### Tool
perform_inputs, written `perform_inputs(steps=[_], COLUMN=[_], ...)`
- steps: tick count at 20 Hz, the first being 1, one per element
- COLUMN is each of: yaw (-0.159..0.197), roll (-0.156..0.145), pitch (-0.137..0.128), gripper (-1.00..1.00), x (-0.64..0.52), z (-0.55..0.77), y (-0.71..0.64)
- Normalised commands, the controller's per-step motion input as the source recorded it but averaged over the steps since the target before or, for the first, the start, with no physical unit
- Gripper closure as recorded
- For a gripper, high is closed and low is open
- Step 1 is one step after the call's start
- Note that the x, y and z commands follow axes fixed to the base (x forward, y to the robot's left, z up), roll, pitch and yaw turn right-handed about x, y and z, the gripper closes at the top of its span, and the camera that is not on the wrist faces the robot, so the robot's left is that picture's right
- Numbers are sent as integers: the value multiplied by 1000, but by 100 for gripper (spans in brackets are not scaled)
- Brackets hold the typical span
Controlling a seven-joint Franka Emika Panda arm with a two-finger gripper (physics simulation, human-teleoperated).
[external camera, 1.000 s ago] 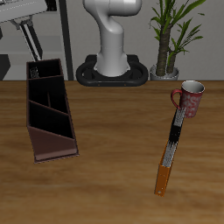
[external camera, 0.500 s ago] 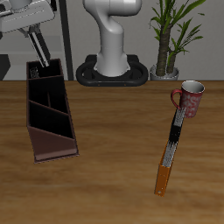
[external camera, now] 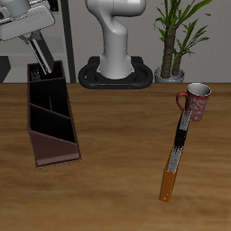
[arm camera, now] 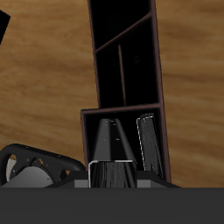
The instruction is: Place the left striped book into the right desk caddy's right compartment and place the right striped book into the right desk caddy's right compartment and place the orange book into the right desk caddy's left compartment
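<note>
My gripper (external camera: pixel 36 41) is shut on the right striped book (external camera: pixel 41 57), dull grey and black, and holds it tilted with its lower end at the rim of the right desk caddy (external camera: pixel 63 122), over the compartment farthest from the table's front edge. In the wrist view the held book (arm camera: pixel 108 140) hangs from the gripper (arm camera: pixel 111 168) above that compartment, where another striped book (arm camera: pixel 149 144) stands. The caddy's other compartments (arm camera: pixel 140 66) look dark and empty. The orange book (external camera: pixel 168 183) lies near the table's front edge, far from the caddy.
A narrow black book (external camera: pixel 180 133) with white and red marks lies end to end with the orange book. A red mug (external camera: pixel 196 101) stands behind it. A potted plant (external camera: pixel 176 41) and the robot's base (external camera: pixel 117 63) are at the table's back.
My gripper has carried the striped book slightly sideways and downward, bringing its lower end to the caddy's back compartment. Nothing else has moved.
</note>
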Motion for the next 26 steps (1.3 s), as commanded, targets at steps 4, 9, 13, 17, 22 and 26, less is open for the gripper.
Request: perform_inputs(steps=[4,9,13,17,22,26], yaw=[-6,-26,5,-5,-21,-15], roll=[24,37,-13,-26,18,1], pitch=[17,17,17,16,31,37], gripper=[100,100,100,100,100,100], x=[41,-11,7,-58,-46,54], z=[-173,-164,-114,-150,-183,-179], y=[64,99,16,-39,11,7])
